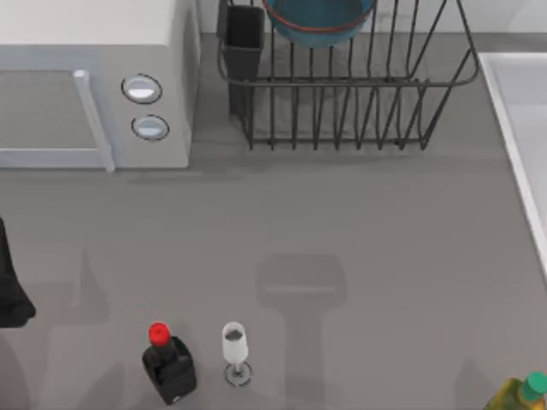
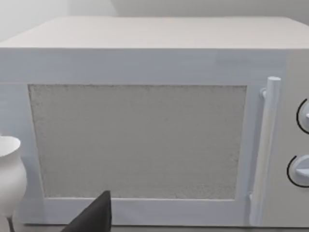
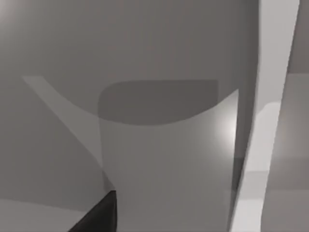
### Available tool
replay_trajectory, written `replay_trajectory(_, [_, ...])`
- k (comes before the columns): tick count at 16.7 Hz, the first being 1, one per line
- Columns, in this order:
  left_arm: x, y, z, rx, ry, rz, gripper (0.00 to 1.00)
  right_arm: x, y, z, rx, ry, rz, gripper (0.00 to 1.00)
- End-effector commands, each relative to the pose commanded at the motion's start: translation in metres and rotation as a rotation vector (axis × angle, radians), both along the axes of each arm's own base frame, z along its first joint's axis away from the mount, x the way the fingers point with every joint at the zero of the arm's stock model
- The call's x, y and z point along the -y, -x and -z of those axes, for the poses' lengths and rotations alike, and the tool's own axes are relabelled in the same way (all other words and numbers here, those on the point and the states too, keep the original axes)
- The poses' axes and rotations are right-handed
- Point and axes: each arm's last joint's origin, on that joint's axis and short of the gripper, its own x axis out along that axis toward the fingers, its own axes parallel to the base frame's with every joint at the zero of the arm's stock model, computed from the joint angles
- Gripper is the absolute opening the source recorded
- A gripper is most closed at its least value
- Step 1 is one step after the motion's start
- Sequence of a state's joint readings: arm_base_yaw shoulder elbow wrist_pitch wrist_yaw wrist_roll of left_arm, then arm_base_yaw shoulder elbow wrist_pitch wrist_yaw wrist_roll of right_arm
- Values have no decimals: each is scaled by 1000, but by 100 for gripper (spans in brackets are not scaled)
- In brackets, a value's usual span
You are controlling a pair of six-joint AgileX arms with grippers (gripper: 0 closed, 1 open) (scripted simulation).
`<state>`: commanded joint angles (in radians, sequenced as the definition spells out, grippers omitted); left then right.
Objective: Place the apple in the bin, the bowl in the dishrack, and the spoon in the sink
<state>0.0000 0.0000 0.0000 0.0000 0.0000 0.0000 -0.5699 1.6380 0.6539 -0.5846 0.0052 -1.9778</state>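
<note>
Left gripper [image 1: 13, 299] parked at left edge (finger state: cannot tell). Bowl [image 1: 318, 21] already in dishrack [image 1: 359, 94]; apple and spoon steps unconfirmed.

No readable text, labels, brands, numbers, signs anywhere

Cut off at frame edges, top view
Bowl [image 1: 318, 21] in dishrack [image 1: 342, 94]: upper part off top edge. Sink [image 1: 521, 128] clipped at right edge. Yellow-green bottle [image 1: 520, 395] half out at lower right corner. Left arm [image 1: 10, 286] mostly off left edge.
</note>
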Motion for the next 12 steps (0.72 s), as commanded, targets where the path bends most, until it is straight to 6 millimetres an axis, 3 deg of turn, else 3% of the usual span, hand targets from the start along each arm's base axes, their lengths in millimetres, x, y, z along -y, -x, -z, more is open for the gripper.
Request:
replay_trajectory(2, [0, 0, 0, 0, 0, 0, 100, 0, 0, 0, 0, 0, 0, 100])
replay_trajectory(12, [0, 0, 0, 0, 0, 0, 100, 0, 0, 0, 0, 0, 0, 25])
